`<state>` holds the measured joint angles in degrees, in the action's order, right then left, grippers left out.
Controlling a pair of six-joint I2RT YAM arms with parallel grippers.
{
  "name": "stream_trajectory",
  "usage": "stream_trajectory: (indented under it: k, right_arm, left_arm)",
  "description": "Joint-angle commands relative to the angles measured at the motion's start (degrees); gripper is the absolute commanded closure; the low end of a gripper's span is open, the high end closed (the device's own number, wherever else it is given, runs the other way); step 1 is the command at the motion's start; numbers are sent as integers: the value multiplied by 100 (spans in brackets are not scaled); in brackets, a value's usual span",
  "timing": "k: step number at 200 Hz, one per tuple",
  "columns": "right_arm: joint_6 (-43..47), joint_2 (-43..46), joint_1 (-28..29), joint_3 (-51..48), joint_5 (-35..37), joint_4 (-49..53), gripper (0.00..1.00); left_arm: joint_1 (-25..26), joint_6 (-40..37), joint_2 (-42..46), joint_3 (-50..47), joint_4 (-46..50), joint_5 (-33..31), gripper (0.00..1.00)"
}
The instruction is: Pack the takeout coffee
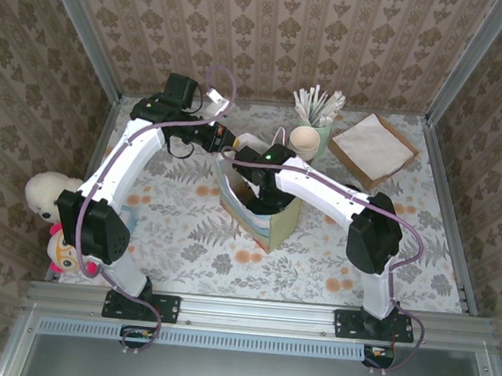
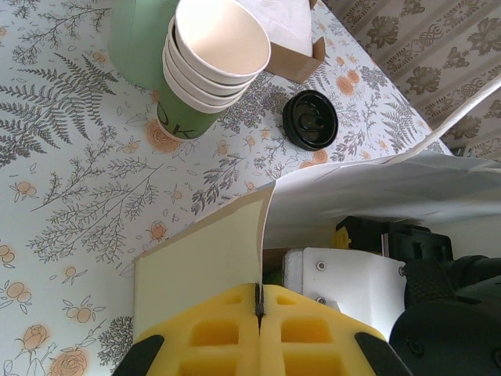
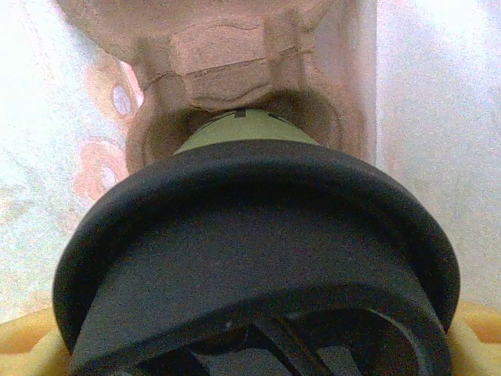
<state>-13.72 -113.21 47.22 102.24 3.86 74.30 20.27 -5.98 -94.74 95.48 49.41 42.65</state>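
here, the bag point(image 1: 274, 228) stands open in the middle of the table point(image 1: 184, 252), and both arms meet at it. the left gripper point(image 2: 258, 301) is closed flat on the bag's rim, at about 11 o'clock of the bag in the top view. the thin paper wall is pinched between its yellow fingers point(image 2: 211, 337).

the right gripper point(image 3: 250, 348) is down inside the bag and grips the coffee point(image 3: 258, 258). the coffee's black lid sits between the two yellow right fingers point(image 3: 19, 352), which lie against it at 8 o'clock and 4 o'clock in the right wrist view. the green body of the coffee points down into a round pocket of a brown pulp tray point(image 3: 227, 70) at the bottom of the bag. whether its foot touches the tray i cannot tell. so the coffee is inside the bag, upright, over the tray.

outside the bag, a stack of cups point(image 1: 305, 142) stands at 1 o'clock from it, just beside a green holder point(image 1: 319, 128) with white sticks point(image 1: 318, 101). a spare lid point(image 2: 311, 119) lies flat on the table near the stack. a box point(image 1: 373, 146) with napkins is at 2 o'clock from the bag, apart from it. two toys point(image 1: 46, 196) lie at the table's left edge, at 9 o'clock.
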Motion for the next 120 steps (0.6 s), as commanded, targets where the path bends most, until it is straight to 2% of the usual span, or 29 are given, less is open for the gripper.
stream_trajectory:
  k: [1,120]
  right_arm:
    - [-90,208,-11,-77,-76,-182,53]
    - [-26,28,-24,-705,-65,-622,55]
  left_arm:
    - [29,36,192,-31,-45,111,100]
    - [29,73,175,-48,-61,76,100]
